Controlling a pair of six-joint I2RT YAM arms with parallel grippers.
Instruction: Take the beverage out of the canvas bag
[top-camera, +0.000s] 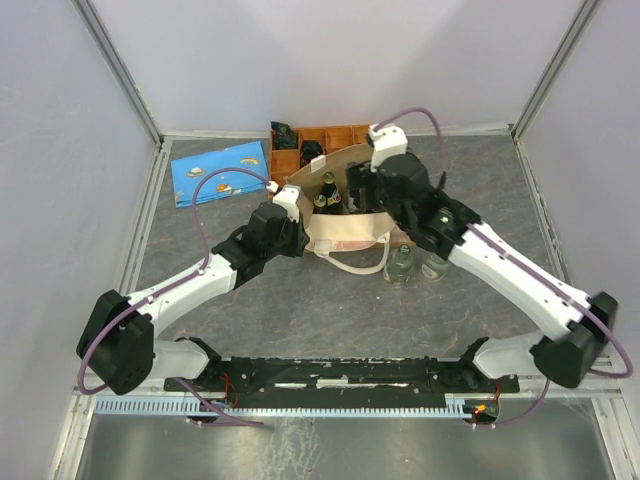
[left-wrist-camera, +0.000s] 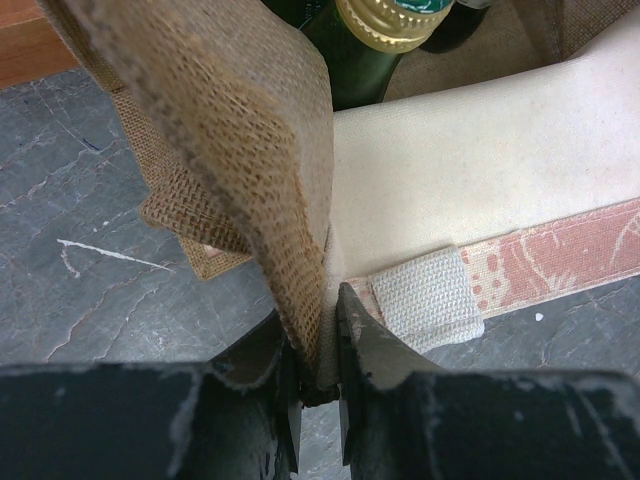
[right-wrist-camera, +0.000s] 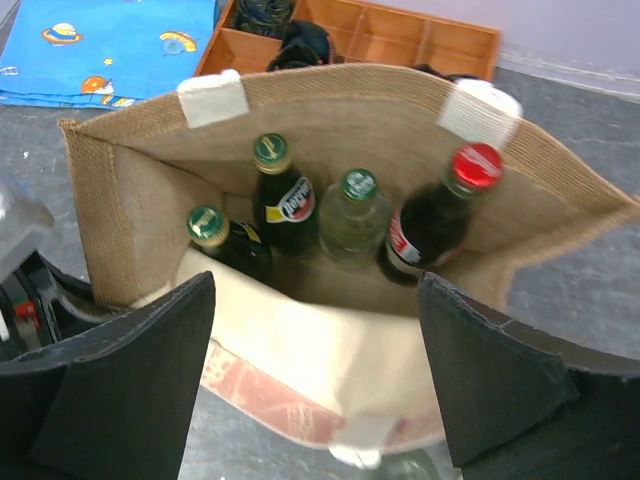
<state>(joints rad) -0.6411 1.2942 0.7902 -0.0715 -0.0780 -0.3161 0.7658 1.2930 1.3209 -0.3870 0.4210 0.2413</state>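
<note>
The tan canvas bag (top-camera: 345, 225) stands open mid-table, its cream side with the pinkish print facing me. Several bottles stand inside it: a red-capped cola bottle (right-wrist-camera: 455, 205), a clear green-capped bottle (right-wrist-camera: 352, 215), a dark labelled bottle (right-wrist-camera: 280, 195) and a dark green-capped bottle (right-wrist-camera: 225, 240). My left gripper (left-wrist-camera: 318, 345) is shut on the bag's near-left corner edge (left-wrist-camera: 290, 220); it also shows in the top view (top-camera: 293, 207). My right gripper (right-wrist-camera: 315, 300) is open and empty, hovering above the bag's mouth (top-camera: 365, 185), with the bottles below and ahead of its fingers.
An orange compartment tray (top-camera: 335, 135) stands right behind the bag. A blue printed cloth (top-camera: 220, 170) lies at the back left. Two clear glass bottles (top-camera: 400, 265) stand on the table beside the bag's right front, under my right arm. A cream handle loop hangs forward.
</note>
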